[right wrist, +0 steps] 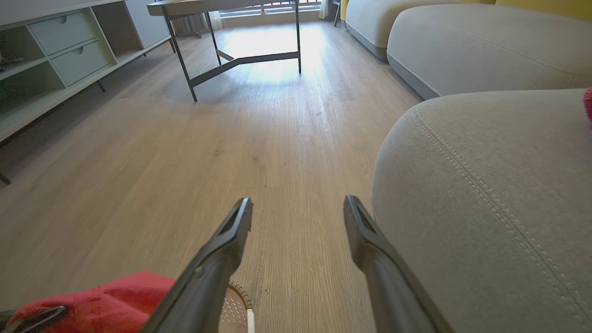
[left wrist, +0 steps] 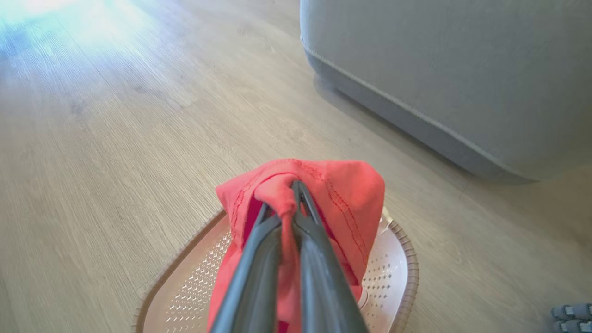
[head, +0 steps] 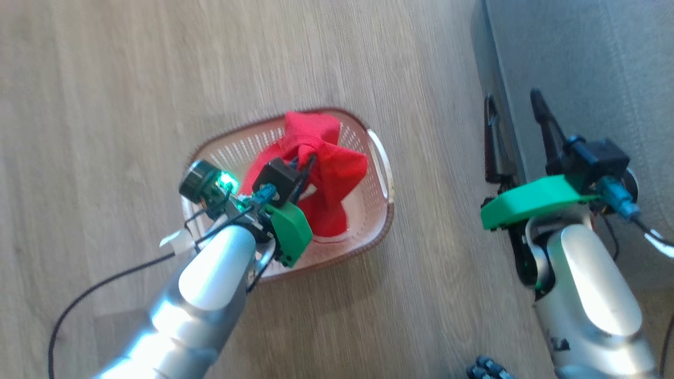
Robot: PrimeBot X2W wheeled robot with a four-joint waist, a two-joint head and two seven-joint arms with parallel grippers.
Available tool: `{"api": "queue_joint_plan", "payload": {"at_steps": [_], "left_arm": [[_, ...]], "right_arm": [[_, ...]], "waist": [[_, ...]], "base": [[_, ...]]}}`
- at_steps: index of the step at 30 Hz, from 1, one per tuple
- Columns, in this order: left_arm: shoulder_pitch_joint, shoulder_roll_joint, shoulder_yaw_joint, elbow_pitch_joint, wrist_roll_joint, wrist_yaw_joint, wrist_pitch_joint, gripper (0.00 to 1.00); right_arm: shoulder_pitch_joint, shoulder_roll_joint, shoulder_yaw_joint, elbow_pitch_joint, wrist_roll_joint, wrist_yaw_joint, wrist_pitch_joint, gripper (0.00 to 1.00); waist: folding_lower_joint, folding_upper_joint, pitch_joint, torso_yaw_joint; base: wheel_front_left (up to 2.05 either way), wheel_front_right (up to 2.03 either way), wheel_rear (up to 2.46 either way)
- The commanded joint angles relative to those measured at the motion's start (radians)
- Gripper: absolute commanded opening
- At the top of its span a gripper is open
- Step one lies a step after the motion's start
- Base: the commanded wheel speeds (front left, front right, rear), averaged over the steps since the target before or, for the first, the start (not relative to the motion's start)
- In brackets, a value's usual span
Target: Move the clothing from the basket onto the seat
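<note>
L gripper (left wrist: 296, 187) clamped on red clothing (left wrist: 351, 194): lift straight up so hem clears basket (left wrist: 407, 273), then swing to seat (left wrist: 462, 69). R gripper (right wrist: 298, 203) fingers apart, idle.

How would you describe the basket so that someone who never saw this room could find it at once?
Start at the big grey seat; on the wooden floor beside it, apart from it, stands the basket. It is cream plastic full of small holes, with a brown rim, and red clothing rises out of it.
</note>
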Motion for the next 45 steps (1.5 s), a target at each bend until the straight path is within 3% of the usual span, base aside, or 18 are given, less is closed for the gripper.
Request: {"api": "queue_joint_plan", "payload": {"at_steps": [1, 8, 21, 45], "left_arm": [[0.005, 0.007, 0.029, -0.043, -0.013, -0.001, -0.009, 0.0], [0.113, 0.006, 0.017, -0.16, -0.096, 0.005, -0.009, 0.0], [0.2, 0.006, 0.009, -0.286, -0.176, 0.018, -0.009, 0.0], [0.085, 0.006, 0.029, -0.526, -0.244, 0.052, -0.009, 0.0]], "right_arm": [[0.024, 0.008, 0.011, -0.022, -0.013, 0.002, -0.005, 1.0], [0.111, 0.008, 0.005, 0.028, -0.036, 0.002, -0.005, 1.0], [0.239, 0.008, -0.005, 0.065, -0.041, 0.002, -0.005, 1.0], [0.294, 0.008, 0.026, 0.064, -0.031, 0.002, -0.005, 1.0]], "waist": [[0.0, -0.0001, -0.078, 0.035], [0.0, -0.0001, -0.238, 0.072], [0.0, -0.0001, -0.424, 0.076], [0.0, -0.0001, -0.457, 0.081]], "base": [[0.0, 0.0, 0.0], [0.0, 0.0, 0.0], [0.0, 0.0, 0.0], [0.0, 0.0, 0.0]]}}
